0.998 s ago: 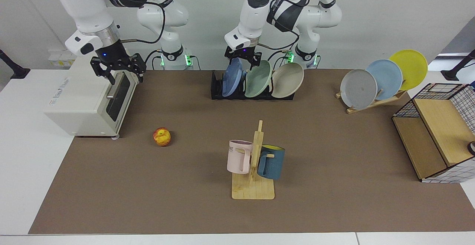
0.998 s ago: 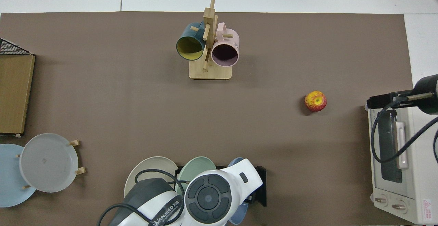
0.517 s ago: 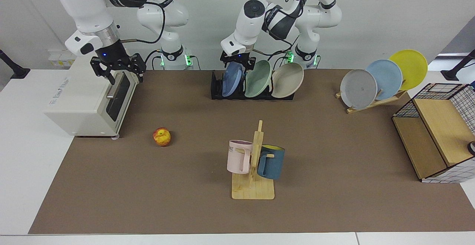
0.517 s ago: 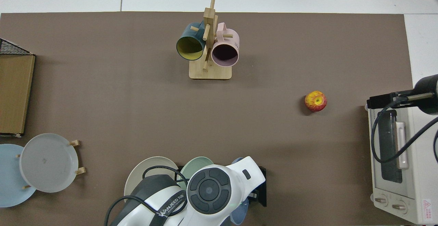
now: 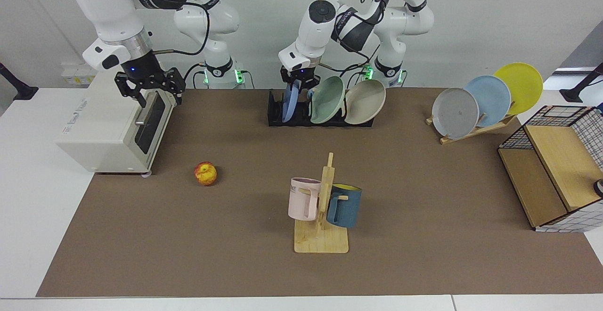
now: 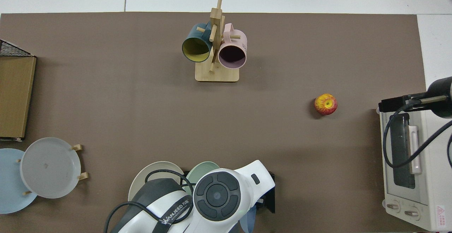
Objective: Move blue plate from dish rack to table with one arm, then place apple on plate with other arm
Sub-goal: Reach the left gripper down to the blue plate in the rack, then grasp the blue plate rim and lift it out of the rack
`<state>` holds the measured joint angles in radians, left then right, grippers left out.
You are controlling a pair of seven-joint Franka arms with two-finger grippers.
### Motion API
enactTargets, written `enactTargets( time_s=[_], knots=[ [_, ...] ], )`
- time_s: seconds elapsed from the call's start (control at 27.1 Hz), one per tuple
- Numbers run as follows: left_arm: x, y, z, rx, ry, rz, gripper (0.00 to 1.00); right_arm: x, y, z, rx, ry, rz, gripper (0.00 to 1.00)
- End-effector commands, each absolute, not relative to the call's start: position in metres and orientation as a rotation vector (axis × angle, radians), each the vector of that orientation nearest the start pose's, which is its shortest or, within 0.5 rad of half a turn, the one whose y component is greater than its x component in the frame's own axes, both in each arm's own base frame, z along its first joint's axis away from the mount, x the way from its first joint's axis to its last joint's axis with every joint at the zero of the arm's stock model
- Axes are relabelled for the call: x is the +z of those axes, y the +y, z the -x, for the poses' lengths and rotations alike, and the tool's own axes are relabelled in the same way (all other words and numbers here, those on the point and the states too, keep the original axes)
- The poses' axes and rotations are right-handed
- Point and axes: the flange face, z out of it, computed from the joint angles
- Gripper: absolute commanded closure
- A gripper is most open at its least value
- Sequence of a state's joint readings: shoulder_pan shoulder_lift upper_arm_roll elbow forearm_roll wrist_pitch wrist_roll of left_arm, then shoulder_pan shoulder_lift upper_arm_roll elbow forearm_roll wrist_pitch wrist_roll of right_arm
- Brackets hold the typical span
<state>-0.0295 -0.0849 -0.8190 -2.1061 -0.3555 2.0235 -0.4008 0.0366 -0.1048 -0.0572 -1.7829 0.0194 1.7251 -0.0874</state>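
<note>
Left gripper (image 5: 297,81) sits at the top rim of the blue plate (image 5: 290,102), fingers closed onto that rim – the plate stands almost edge-on and upright in the end slot of the dish rack (image 5: 275,113), its lower edge down in the rack. In the top view the left arm's white wrist covers most of the rack, only a sliver of blue plate (image 6: 249,222) showing below it. Next slots along hold a sage-green plate (image 5: 327,100) and a cream plate (image 5: 365,102), both leaning.

Right gripper (image 5: 150,89) hangs over the front top edge of the white toaster oven (image 5: 113,125), fingers spread apart, gripping nothing – this arm waits.

Apple (image 5: 206,173) lies on the brown table (image 5: 188,245), near the oven's front corner, well apart from the rack; top view has the apple (image 6: 325,104) alone on the mat.

Mug tree (image 5: 322,216) stands mid-table with a pink mug (image 5: 304,199) and a dark blue mug (image 5: 344,206). Wooden plate stand (image 5: 476,132) holds grey, pale blue and yellow plates
</note>
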Motion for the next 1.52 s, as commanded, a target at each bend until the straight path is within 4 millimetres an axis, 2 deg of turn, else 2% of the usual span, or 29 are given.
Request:
enactTargets(
  time_s=[0.0, 0.07, 0.15, 0.22, 0.41, 0.67, 0.81, 1.03, 1.15, 1.22, 1.4, 1.48],
  knots=[
    [0.472, -0.409, -0.338, 0.249, 0.460, 3.235, 0.90, 0.596, -0.010, -0.529, -0.086, -0.067, 3.102, 0.00],
    [0.479, -0.405, -0.343, 0.255, 0.451, 3.228, 0.93, 0.597, -0.010, -0.529, -0.088, -0.067, 3.102, 0.00],
    [0.486, -0.400, -0.349, 0.268, 0.428, 3.230, 1.00, 0.597, -0.010, -0.529, -0.088, -0.067, 3.102, 0.00],
    [0.493, -0.395, -0.353, 0.289, 0.409, 3.227, 1.00, 0.596, -0.010, -0.529, -0.083, -0.067, 3.102, 0.00],
    [0.517, -0.377, -0.378, 0.270, 0.338, 3.262, 1.00, 0.597, -0.010, -0.529, -0.088, -0.067, 3.102, 0.00],
    [0.532, -0.354, -0.409, 0.171, 0.309, 3.255, 1.00, 0.596, -0.010, -0.529, -0.086, -0.067, 3.102, 0.00],
    [0.527, -0.335, -0.431, 0.167, 0.241, 3.282, 1.00, 0.596, -0.010, -0.529, -0.086, -0.067, 3.102, 0.00],
    [0.517, -0.283, -0.489, 0.078, 0.151, 3.399, 1.00, 0.596, -0.010, -0.529, -0.086, -0.067, 3.102, 0.00],
    [0.514, -0.258, -0.510, 0.032, 0.152, 3.469, 1.00, 0.596, -0.010, -0.529, -0.086, -0.067, 3.102, 0.00],
    [0.505, -0.249, -0.522, -0.023, 0.132, 3.518, 1.00, 0.596, -0.010, -0.529, -0.083, -0.067, 3.102, 0.00],
    [0.460, -0.234, -0.548, -0.010, 0.218, 3.585, 1.00, 0.596, -0.010, -0.529, -0.086, -0.067, 3.102, 0.00],
    [0.432, -0.228, -0.562, 0.028, 0.162, 3.681, 1.00, 0.596, -0.010, -0.529, -0.086, -0.067, 3.102, 0.00]
  ],
)
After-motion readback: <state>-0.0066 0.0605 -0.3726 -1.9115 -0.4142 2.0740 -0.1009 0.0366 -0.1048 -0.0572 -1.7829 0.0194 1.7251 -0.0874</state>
